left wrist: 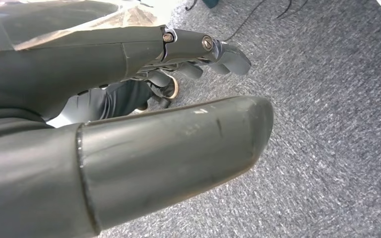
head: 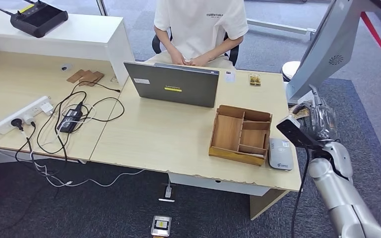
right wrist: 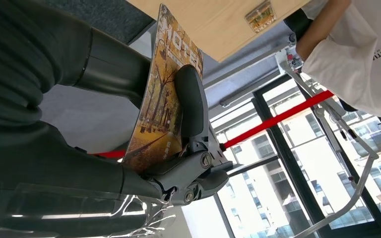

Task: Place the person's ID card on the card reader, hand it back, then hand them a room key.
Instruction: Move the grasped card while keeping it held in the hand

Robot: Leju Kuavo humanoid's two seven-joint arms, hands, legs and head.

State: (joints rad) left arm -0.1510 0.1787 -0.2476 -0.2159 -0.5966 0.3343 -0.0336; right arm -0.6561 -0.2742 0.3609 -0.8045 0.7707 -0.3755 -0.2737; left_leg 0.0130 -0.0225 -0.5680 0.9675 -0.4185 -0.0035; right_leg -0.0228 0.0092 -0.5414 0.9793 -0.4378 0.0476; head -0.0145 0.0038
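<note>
1. The right hand's (head: 322, 119) fingers (right wrist: 191, 106) pinch a key card (right wrist: 166, 89) printed with autumn trees and the word "MOTEL"; a dark finger lies across its face and the thumb backs it from the other side.
2. The left hand's (left wrist: 144, 124) fingers (left wrist: 228, 55) are stretched out and grasp nothing, over grey carpet (left wrist: 327, 124).
3. Judging from the card in hand, the task looks to be at its last step: the room key is picked up and not yet handed over. I cannot tell whether the ID card has gone back.
4. A small white card (head: 229, 76) and a second autumn-print card (head: 254, 79) lie on the desk (head: 168, 139) at its far edge, at about 3 o'clock from the laptop (head: 176, 84), just in front of the person (head: 201, 29).
5. The reader (head: 281, 153) lies bare at 3 o'clock of the wooden tray (head: 240, 134), touching or just beside it.
6. The right arm is raised off the desk's right end, at 3 o'clock of the tray, hand upward, the card on edge.
7. What is left: reach toward the seated person at 11 o'clock from the hand.
</note>
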